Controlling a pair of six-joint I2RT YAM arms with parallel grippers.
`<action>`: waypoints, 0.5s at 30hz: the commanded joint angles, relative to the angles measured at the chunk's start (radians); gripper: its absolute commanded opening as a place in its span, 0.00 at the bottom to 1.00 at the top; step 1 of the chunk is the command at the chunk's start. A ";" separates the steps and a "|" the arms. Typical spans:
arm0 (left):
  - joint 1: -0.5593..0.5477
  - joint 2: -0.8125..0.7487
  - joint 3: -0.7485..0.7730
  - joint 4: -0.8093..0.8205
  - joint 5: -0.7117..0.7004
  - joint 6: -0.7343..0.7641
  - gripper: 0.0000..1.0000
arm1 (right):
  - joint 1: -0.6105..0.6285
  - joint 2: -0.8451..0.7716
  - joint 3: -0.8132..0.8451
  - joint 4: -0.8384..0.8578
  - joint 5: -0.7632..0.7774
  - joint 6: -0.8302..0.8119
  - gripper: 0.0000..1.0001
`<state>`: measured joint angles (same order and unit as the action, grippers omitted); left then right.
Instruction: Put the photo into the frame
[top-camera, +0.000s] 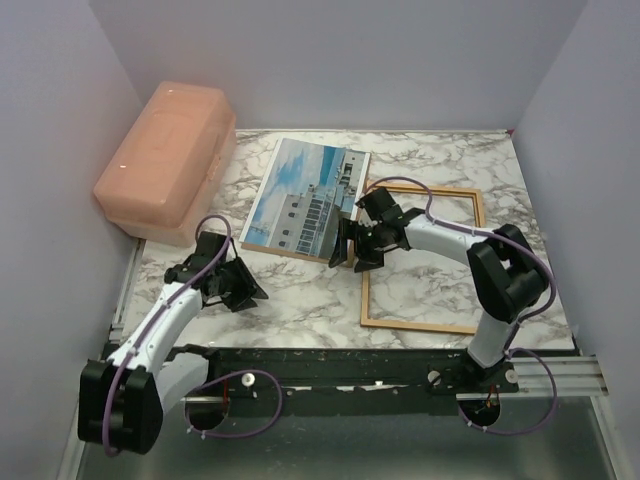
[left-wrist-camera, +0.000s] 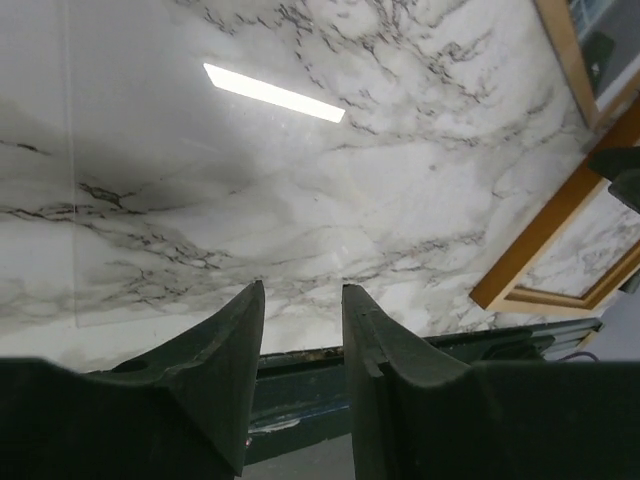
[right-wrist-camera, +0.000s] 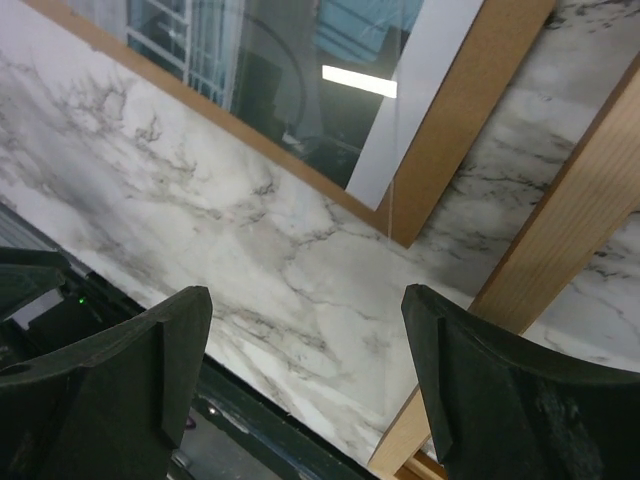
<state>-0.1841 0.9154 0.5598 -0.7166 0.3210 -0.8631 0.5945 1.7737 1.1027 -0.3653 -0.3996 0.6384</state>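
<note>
One frame (top-camera: 420, 327) side, partly behind right arm (top-camera: 445, 240)

Left tool (left-wrist-camera: 303, 290) narrowly parted, low; right tool (right-wrist-camera: 305, 295) spread wide, empty.

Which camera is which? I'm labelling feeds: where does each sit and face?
Top external: above, behind the robot, looking down on table, photo, frame; both arms show.
Left wrist: on left arm, facing bare marble; left gripper shows.
Right wrist: on right arm, facing photo's corner; right gripper shows.
Shared: all three show the frame.
</note>
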 joint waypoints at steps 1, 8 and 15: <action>-0.028 0.161 0.052 0.096 -0.125 -0.004 0.36 | 0.010 0.049 0.035 -0.025 0.092 0.001 0.85; -0.028 0.287 0.065 0.119 -0.161 0.027 0.36 | 0.041 0.095 0.054 -0.022 0.145 0.009 0.85; -0.028 0.327 0.055 0.135 -0.157 0.042 0.36 | 0.042 0.075 -0.064 0.132 0.056 0.098 0.85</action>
<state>-0.2096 1.2255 0.6003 -0.6094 0.1909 -0.8452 0.6285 1.8381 1.1259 -0.3252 -0.3164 0.6758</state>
